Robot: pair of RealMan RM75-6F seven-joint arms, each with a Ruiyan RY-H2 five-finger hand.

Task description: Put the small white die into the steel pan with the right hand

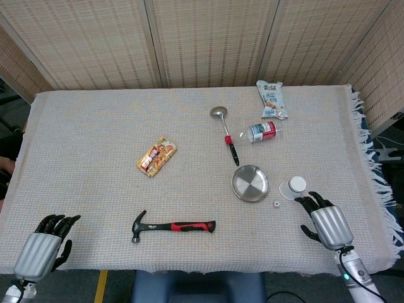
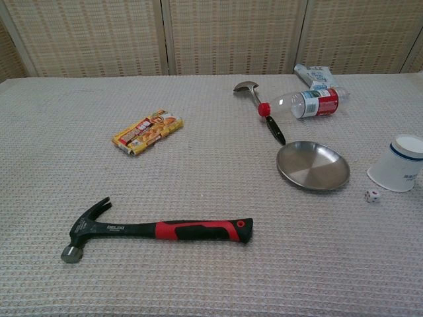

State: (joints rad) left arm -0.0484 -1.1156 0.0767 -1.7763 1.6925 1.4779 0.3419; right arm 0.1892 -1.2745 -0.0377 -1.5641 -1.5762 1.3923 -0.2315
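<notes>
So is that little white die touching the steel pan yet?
Apart. The chest view shows a strip of bare cloth between the die and the steel pan; the die sits just in front of the paper cup.

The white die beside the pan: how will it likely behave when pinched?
The white die looks tiny against the right robot hand, so it may slip. Cube-shaped, it could tumble if nudged. The overturned cup crowds it.
</notes>
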